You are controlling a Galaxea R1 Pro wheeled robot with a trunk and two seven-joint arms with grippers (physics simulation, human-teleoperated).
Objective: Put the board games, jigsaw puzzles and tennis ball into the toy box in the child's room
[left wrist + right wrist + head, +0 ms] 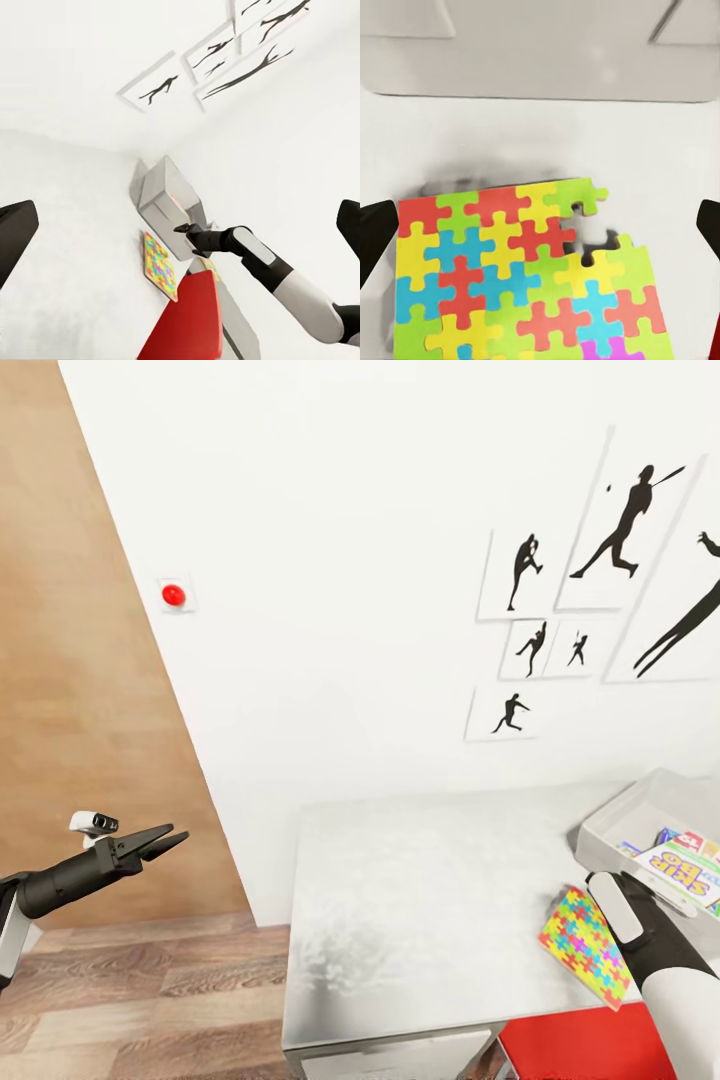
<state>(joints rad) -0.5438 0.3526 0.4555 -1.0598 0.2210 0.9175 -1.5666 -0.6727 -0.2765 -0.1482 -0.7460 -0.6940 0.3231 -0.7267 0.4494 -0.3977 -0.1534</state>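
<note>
A multicoloured jigsaw puzzle [583, 943] [159, 262] [517, 277] lies flat on the pale grey table [420, 900] near its front right, just in front of the toy box [618, 812] [161, 187] [540, 67]. A printed board game [686, 865] lies inside the toy box. My right gripper [547, 225] [183, 227] hovers open above the puzzle, with nothing between its fingers; in the head view its forearm [650, 945] covers part of the puzzle. My left gripper [165, 840] hangs open and empty over the floor, left of the table.
A red chair [580, 1045] [187, 322] stands against the table's front edge under my right arm. Black silhouette posters [620, 530] hang on the white wall behind the table, and a red button [173, 595] sits further left. Wood plank floor [150, 1000] lies left of the table.
</note>
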